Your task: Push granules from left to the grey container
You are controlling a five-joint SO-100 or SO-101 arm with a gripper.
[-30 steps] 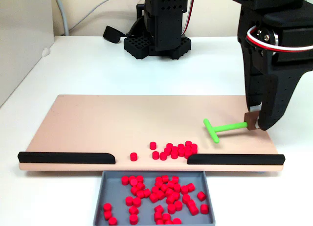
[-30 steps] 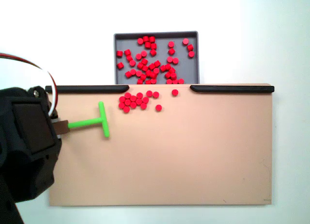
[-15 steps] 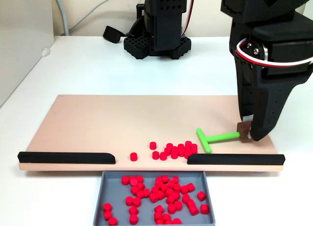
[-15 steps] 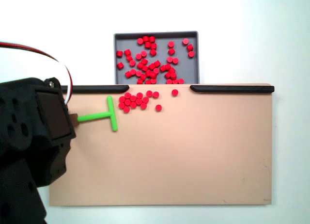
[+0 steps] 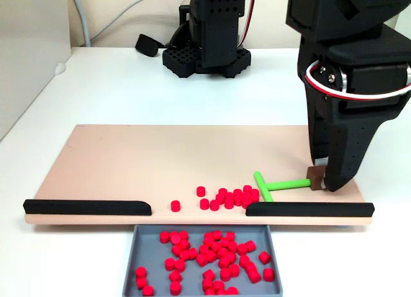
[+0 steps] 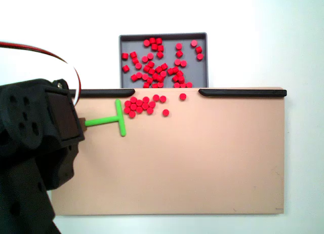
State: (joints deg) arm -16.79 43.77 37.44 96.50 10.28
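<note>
Small bright red cylindrical plastic granules: loose cluster on the flat beige rectangular board, hard against the gap between the two black edge strips; two or three strays sit a bit apart from the cluster. Many more granules already lie in the shallow grey rectangular container, which butts against the board edge at that gap.

Green T-shaped plastic pusher: crossbar at the cluster's edge, touching or almost (can't resolve it). Its stem ends in a small brown block held by the black gripper; fingers clamped on that end of the pusher.

View differences: the top-down fixed view shows the crossbar-to-cluster gap and the container's full outline; the low front fixed view cuts off the container's near edge but shows the gripper's fingers pointing down at the board, plus a black robot base at the back with a white cable.

Versus 1 s ago: pusher and gripper have slid toward the cluster and nearer the strip; granules look unmoved.

Surface: white tabletop, pale wall behind.
</note>
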